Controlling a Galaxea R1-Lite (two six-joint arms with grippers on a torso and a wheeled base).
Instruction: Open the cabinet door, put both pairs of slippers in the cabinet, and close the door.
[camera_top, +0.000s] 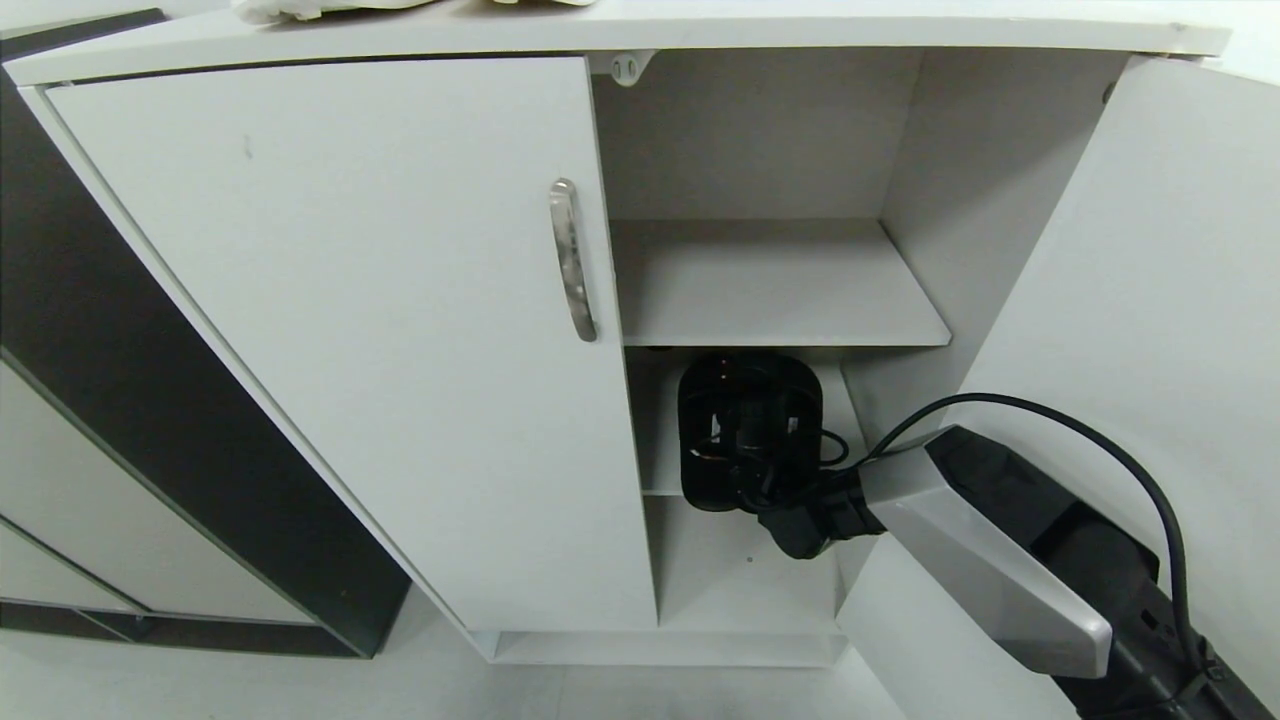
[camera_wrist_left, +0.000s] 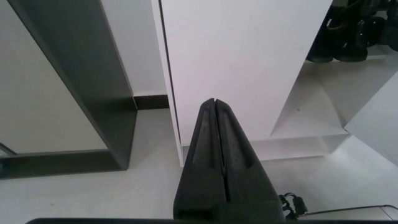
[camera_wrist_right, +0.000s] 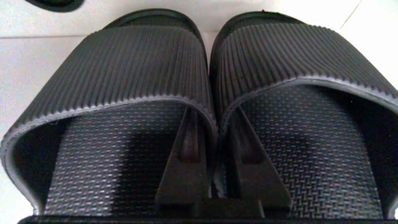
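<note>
- Cabinet (camera_top: 620, 25): left door (camera_top: 350, 330) closed, with a metal handle (camera_top: 572, 260). Right door (camera_top: 1150, 300) swung open, just beside the right arm.
- Pale items (camera_top: 300, 8) lie on the cabinet top; can't tell what they are.
- Upper shelf (camera_top: 770, 285) is bare and sits directly above the slippers.
- Black slippers (camera_top: 750, 420) are inside the open half, at the level of the lower shelf (camera_top: 657, 450). Can't tell whether they rest on it.
- The pair sits side by side, long axis front-to-back, toes into the cabinet and heels towards the arm.
- Look: ribbed straps, diamond-textured footbeds.
- Right gripper (camera_wrist_right: 212, 143) is clamped on the two inner strap edges, one finger inside each slipper.
- Left gripper (camera_wrist_left: 213, 143) is pressed closed and empty, above the floor (camera_wrist_left: 149, 162) in front of the closed door.
</note>
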